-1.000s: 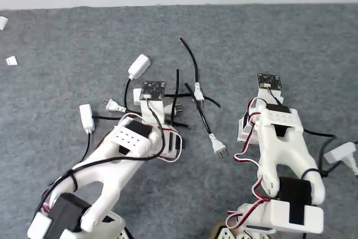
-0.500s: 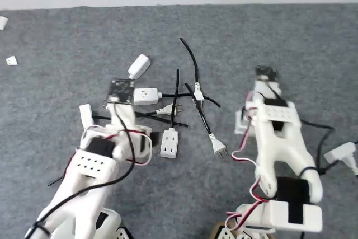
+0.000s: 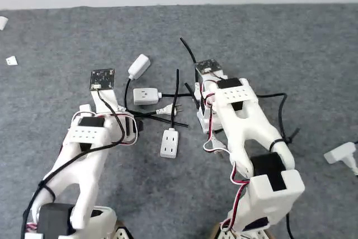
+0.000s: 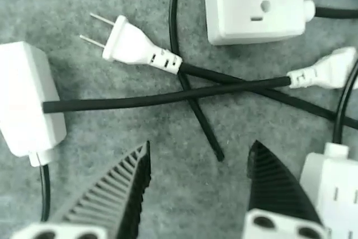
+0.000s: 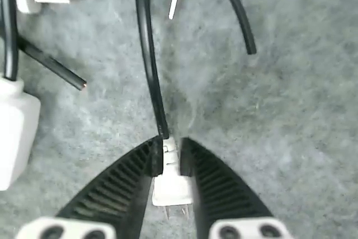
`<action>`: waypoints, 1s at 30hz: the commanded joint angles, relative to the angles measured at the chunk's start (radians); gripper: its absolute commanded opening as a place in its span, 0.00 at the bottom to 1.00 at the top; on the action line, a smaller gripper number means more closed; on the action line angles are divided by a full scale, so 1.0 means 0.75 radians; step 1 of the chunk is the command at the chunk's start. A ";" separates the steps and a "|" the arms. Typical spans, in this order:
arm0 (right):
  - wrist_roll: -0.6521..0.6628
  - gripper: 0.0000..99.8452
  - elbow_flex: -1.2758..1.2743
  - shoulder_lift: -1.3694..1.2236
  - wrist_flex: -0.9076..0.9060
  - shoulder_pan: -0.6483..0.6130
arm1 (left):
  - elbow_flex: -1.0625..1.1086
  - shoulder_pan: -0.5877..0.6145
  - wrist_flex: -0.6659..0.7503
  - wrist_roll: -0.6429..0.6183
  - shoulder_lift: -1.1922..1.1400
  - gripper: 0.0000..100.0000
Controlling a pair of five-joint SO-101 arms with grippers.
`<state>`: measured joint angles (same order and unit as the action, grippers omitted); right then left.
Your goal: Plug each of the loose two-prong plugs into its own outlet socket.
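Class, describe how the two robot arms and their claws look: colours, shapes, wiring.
Both arms are white plastic shells with black motor blocks; red, white and black wires loop along the left arm and the right arm. The left claw and the right claw have black, ribbed, pointed fingers.

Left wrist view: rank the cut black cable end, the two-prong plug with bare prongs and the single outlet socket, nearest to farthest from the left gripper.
1. The cable end lies on the carpet between the open fingers of the left gripper.
2. The two-prong plug is out beyond the fingertips, past the crossed cables.
3. The outlet socket is farthest, beyond the plug's cable.
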<state>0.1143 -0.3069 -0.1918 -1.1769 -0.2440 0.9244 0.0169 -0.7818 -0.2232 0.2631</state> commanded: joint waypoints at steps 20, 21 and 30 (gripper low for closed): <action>0.176 0.08 -0.002 -0.120 -0.015 -0.042 | -0.066 -0.004 0.037 0.027 -0.018 0.26; 0.176 0.06 -0.004 -0.120 -0.015 -0.042 | -0.064 -0.004 0.037 0.043 -0.018 0.26; 0.166 0.01 -0.020 -0.107 -0.019 -0.007 | -0.064 -0.020 0.037 0.053 -0.018 0.26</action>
<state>0.2371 -0.3084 -0.2839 -1.1753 -0.2547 0.9183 0.0184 -0.7818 -0.1926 0.2478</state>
